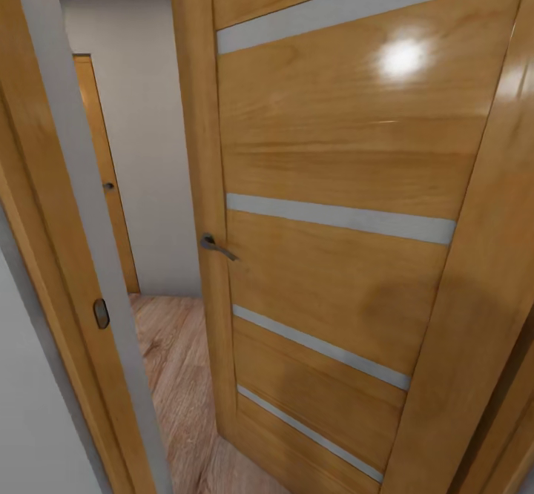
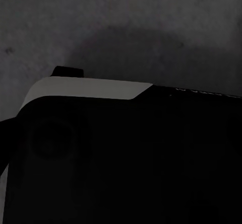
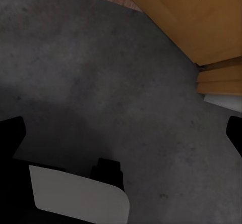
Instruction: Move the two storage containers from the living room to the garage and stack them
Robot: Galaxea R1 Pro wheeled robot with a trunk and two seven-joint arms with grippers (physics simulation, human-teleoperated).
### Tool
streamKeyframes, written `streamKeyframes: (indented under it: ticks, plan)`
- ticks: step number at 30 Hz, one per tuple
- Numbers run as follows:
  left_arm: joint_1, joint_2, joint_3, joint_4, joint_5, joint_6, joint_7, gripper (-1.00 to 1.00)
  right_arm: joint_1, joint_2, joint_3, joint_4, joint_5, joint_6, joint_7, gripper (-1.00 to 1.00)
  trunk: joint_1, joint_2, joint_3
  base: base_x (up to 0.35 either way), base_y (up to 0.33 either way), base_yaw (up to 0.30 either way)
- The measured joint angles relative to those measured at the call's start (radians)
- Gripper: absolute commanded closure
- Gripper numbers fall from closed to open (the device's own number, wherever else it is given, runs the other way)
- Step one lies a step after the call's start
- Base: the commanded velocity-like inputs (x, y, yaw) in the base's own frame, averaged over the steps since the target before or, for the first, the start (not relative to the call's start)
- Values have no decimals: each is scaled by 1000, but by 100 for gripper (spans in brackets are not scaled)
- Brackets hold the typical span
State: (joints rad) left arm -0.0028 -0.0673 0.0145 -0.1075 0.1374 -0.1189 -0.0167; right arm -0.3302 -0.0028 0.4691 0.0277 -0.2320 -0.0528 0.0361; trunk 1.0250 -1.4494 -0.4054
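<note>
Two dark fingertips (image 3: 11, 133) of the right end effector (image 3: 123, 133) are standing wide apart, gripping nothing, over the dark grey floor (image 3: 101, 72); the left end effector's state I cannot tell. Beyond it, the wooden door (image 1: 334, 205) is standing ajar. No container is showing. Judging ahead: steer through the gap squarely, clearing the door handle (image 1: 216, 245).
</note>
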Motion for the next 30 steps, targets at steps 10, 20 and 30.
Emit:
streamKeyframes:
  ticks: [10, 20, 30]
  plan:
    - [0, 0, 0, 0, 0, 1, 0, -100, 0, 0, 0, 0, 0, -1, -1, -100, 0, 0, 0, 0, 0, 0]
    - [0, 0, 0, 0, 0, 0, 0, -100, 0, 0, 0, 0, 0, -1, -1, -100, 0, 0, 0, 0, 0, 0]
    - [0, 0, -1, 0, -1, 0, 0, -100, 0, 1, 0, 0, 0, 0, -1, -100, 0, 0, 0, 36, 0, 0]
